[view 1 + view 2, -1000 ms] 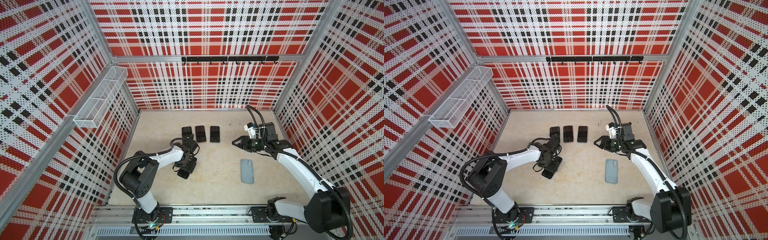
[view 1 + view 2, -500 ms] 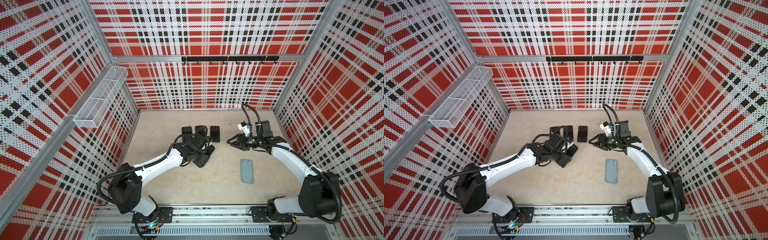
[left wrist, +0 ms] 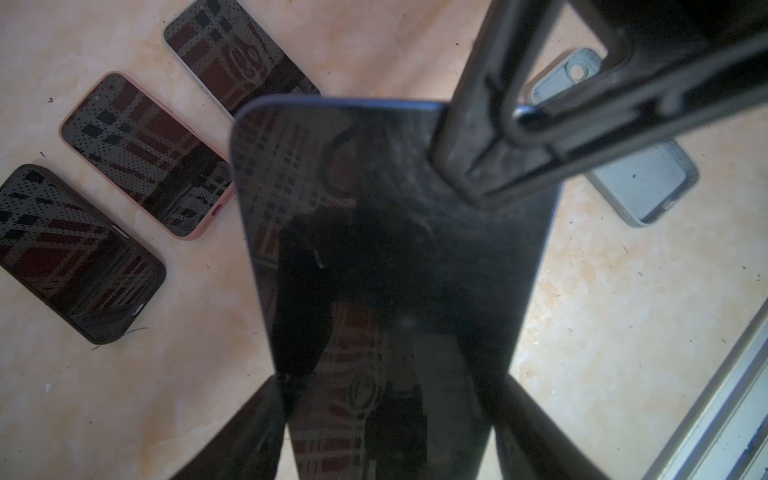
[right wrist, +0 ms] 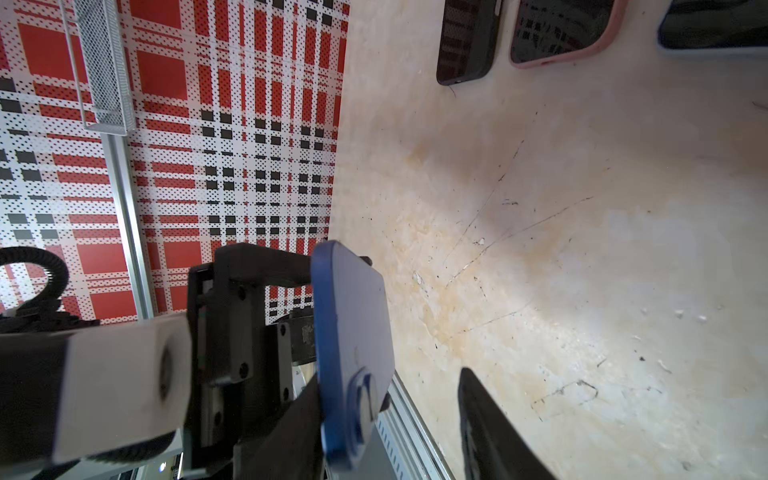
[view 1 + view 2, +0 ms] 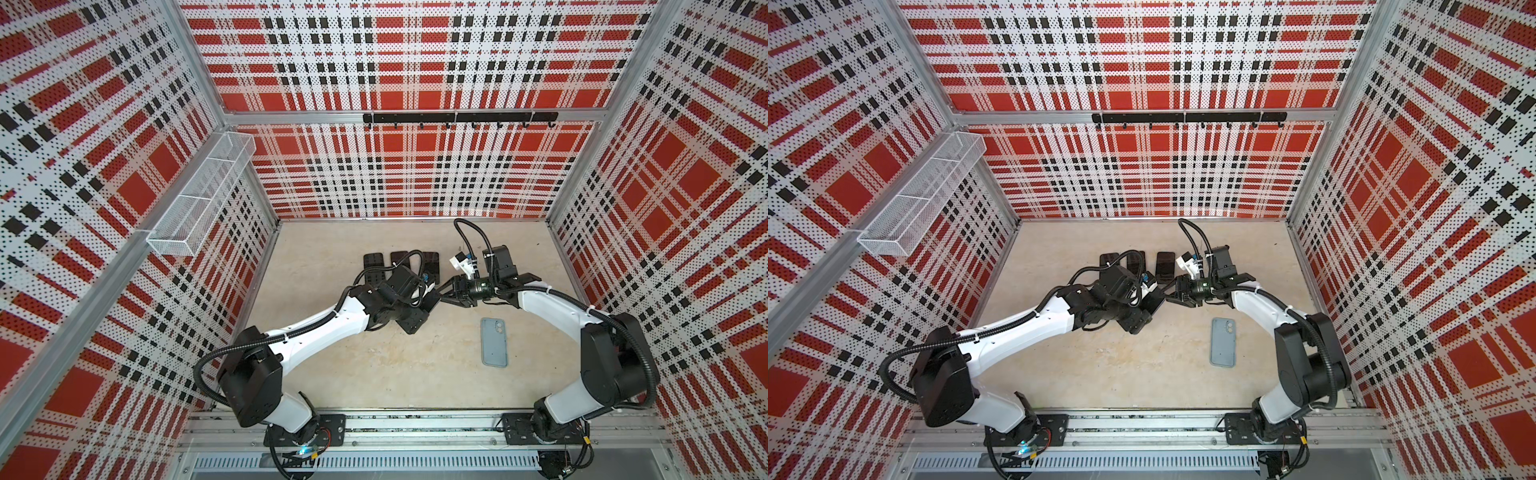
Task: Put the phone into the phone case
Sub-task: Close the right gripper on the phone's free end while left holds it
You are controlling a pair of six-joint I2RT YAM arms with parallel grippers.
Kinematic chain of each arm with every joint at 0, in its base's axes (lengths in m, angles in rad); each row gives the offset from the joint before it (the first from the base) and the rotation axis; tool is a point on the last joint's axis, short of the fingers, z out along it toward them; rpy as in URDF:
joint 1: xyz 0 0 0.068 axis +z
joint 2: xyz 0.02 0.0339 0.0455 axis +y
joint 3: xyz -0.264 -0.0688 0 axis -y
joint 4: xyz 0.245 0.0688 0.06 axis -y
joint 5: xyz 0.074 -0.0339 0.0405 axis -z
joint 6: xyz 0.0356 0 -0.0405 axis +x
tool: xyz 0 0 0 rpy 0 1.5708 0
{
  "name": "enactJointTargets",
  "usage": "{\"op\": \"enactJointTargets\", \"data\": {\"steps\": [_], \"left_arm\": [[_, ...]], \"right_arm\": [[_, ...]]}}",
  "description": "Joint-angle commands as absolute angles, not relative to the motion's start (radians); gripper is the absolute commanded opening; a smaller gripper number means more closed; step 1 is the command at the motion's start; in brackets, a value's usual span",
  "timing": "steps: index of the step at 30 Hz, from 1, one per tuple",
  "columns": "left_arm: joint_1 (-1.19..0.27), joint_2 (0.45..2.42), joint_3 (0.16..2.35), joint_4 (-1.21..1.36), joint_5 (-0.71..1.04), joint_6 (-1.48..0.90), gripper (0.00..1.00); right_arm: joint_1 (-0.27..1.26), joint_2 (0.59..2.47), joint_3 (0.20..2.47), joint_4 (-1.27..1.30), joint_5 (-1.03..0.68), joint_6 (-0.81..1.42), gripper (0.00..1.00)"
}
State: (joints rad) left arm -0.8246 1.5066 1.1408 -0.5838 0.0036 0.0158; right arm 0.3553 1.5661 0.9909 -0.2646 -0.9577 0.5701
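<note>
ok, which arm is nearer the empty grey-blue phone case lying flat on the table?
Right. The right arm curves just beyond the grey-blue phone case, on its right side. The left arm ends farther off, back-left of it, holding the dark-screened blue phone.

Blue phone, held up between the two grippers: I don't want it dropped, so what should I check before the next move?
1. Left gripper clamped on the dark-screened blue phone by its sides: ok.
2. Phone lifted off the beige tabletop: ok.
3. Right gripper straddling the phone's free end: ok.
4. Right gripper closed on the phone: not ok; a gap shows beside one finger.
5. Grey-blue soft phone case lying flat, open side up, uncovered: ok.
6. Phone's camera end matched to the case's cutout: cannot tell.
</note>
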Motion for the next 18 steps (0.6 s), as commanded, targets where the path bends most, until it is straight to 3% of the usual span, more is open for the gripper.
{"op": "enactJointTargets", "data": {"steps": [1,13,18], "left_arm": [[-0.835,1.506,1.193,-0.548,0.023,0.030,0.63],[-0.845,1.543,1.243,-0.561,0.050,0.035,0.64],[-0.841,1.540,1.247,-0.569,0.024,0.018,0.71]], "right_arm": [[0.377,1.574,1.006,-0.175,-0.969,0.585,0.45],[0.399,1.593,0.987,-0.085,-0.988,0.632,0.13],[0.394,1.558,0.993,-0.122,-0.945,0.609,0.04]]}}
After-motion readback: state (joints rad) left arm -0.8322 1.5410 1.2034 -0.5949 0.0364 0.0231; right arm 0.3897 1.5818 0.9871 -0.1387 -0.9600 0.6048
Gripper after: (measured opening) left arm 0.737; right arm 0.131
